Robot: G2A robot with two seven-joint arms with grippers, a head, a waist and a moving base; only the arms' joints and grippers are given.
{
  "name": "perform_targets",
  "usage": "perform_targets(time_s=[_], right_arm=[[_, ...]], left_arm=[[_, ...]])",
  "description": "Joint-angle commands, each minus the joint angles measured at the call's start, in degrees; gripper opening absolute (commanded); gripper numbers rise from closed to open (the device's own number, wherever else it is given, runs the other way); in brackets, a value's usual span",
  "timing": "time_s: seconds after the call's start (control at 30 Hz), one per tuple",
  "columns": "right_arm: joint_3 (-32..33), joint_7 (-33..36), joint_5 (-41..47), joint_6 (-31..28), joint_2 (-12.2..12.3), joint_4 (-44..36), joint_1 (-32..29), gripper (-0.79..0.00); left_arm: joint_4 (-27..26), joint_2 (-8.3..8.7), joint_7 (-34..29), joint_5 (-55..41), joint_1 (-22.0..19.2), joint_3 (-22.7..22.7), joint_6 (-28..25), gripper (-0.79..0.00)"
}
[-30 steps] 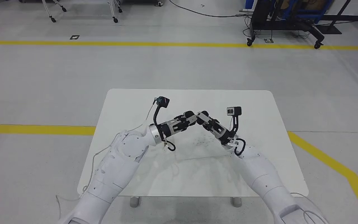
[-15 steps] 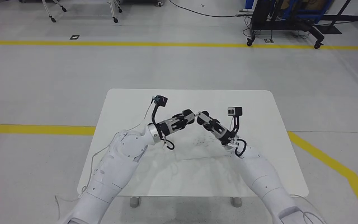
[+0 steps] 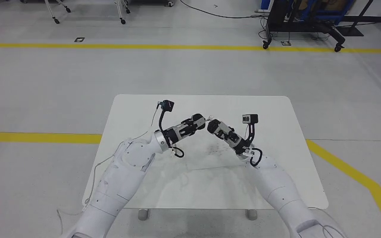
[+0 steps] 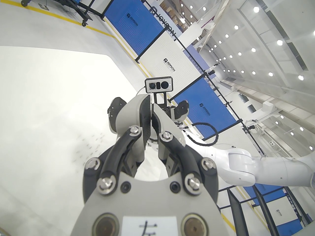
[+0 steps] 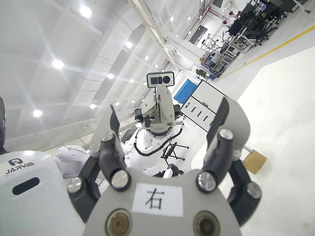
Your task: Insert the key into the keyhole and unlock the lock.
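A brass padlock (image 5: 255, 160) lies on the white table (image 5: 283, 104), partly hidden behind one finger of my right gripper (image 5: 169, 116). That gripper is open, its fingers (image 5: 219, 119) wide apart with nothing between them. My left gripper (image 4: 150, 114) is shut, its pads pressed together; I cannot see a key in it. In the top view the left gripper (image 3: 198, 122) and the right gripper (image 3: 212, 127) face each other tip to tip above the table's middle. The left wrist view shows the right gripper (image 4: 147, 106) open just beyond my shut fingers.
The white table (image 3: 268, 113) has faint marks near its middle. Yellow floor lines run behind it and to both sides. A black wheeled frame (image 3: 303, 30) stands far back on the right.
The left gripper has shifted slightly left and away from the robot, staying tip to tip with the right one. The left forearm has turned a little.
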Motion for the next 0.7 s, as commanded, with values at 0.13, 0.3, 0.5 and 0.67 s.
perform_targets(time_s=[0.13,0.3,0.5,0.67], right_arm=[[3.06,0.13,-17.68,-0.12,2.38,-1.39,1.85,0.000],[6.33,0.25,-26.87,0.00,5.44,-6.06,0.41,0.000],[3.59,2.39,-27.55,2.14,8.36,-11.13,-1.06,-0.228],[-0.22,3.37,-25.19,3.12,10.28,-12.27,-0.50,-0.428]], left_arm=[[-1.88,0.49,-4.75,-1.14,0.94,-0.31,1.56,-0.785],[-2.04,1.44,-11.51,0.33,0.60,-1.58,1.94,-0.785],[-2.43,1.83,-14.92,1.60,0.44,-0.78,1.58,-0.785],[-2.52,2.07,-17.95,1.12,0.20,0.08,0.54,-0.785]])
